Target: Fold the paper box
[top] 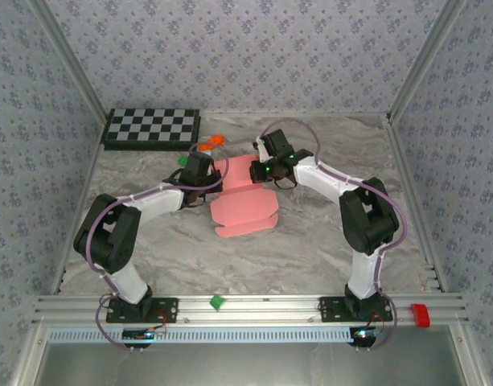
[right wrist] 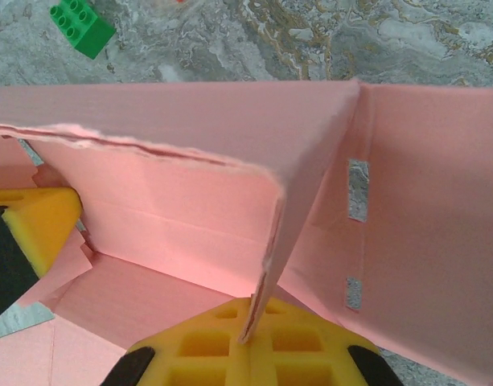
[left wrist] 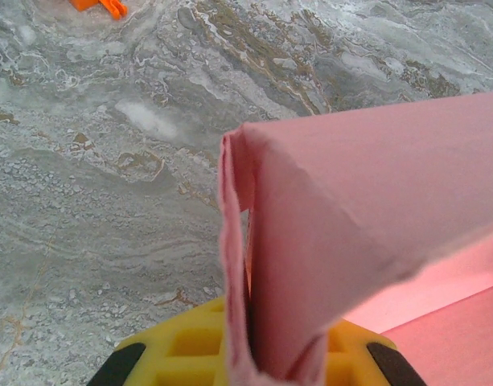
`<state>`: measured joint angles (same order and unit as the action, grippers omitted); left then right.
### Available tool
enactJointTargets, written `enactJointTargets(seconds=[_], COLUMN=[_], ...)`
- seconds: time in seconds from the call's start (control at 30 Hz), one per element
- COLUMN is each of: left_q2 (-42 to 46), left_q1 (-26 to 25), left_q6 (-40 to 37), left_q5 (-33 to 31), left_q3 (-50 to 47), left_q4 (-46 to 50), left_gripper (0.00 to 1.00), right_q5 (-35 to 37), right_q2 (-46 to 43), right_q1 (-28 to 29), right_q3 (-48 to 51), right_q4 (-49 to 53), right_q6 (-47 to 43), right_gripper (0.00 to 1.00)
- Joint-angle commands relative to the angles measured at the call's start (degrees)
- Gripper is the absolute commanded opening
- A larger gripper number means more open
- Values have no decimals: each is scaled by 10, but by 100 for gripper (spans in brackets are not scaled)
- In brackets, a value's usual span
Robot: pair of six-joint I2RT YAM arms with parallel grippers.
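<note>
The paper box (top: 244, 207) is a pink card sheet lying partly folded in the middle of the table, its far flaps raised. My left gripper (top: 212, 178) is at its far left side, shut on a doubled upright flap. In the left wrist view that flap of the paper box (left wrist: 351, 209) rises from between the yellow fingers (left wrist: 182, 346) of the left gripper (left wrist: 258, 350). My right gripper (top: 262, 170) is at the far right side. In the right wrist view the right gripper (right wrist: 258, 326) is shut on the thin edge of a raised wall of the paper box (right wrist: 310, 161).
A checkerboard (top: 152, 127) lies at the back left. An orange block (top: 215, 140) and a green block (top: 183, 160) sit just behind the left gripper. Another green block (top: 216, 302) rests on the near rail, and a red piece (top: 420, 314) at its right end.
</note>
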<state>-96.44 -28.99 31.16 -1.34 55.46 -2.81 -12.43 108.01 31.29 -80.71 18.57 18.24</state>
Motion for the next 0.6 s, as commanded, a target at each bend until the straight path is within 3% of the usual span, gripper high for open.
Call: enactJointTargets(seconds=[0.0,0.17,0.3,0.43,0.57], left_q2=[9,13,18,17,18], left_q1=[-3,-3,-3,-3,-3], left_q6=[3,-8,-17,-30,-51], left_q5=[5,2,-5,-12,-16], left_q3=[13,10,7,8,9], left_q4=[-11,-15,-16,-16,-21], left_gripper=[5,6,5,5,5], right_q5=[20,61,86,87,88], right_q2=[-15,-51,-80,-109,-137], right_q1=[5,6,6,5,1], right_q3=[-3,3,7,13,23], right_q4=[5,26,37,39,46], right_q6=[-1,-25,-42,-60,-72], right_gripper=[5,10,20,31,34])
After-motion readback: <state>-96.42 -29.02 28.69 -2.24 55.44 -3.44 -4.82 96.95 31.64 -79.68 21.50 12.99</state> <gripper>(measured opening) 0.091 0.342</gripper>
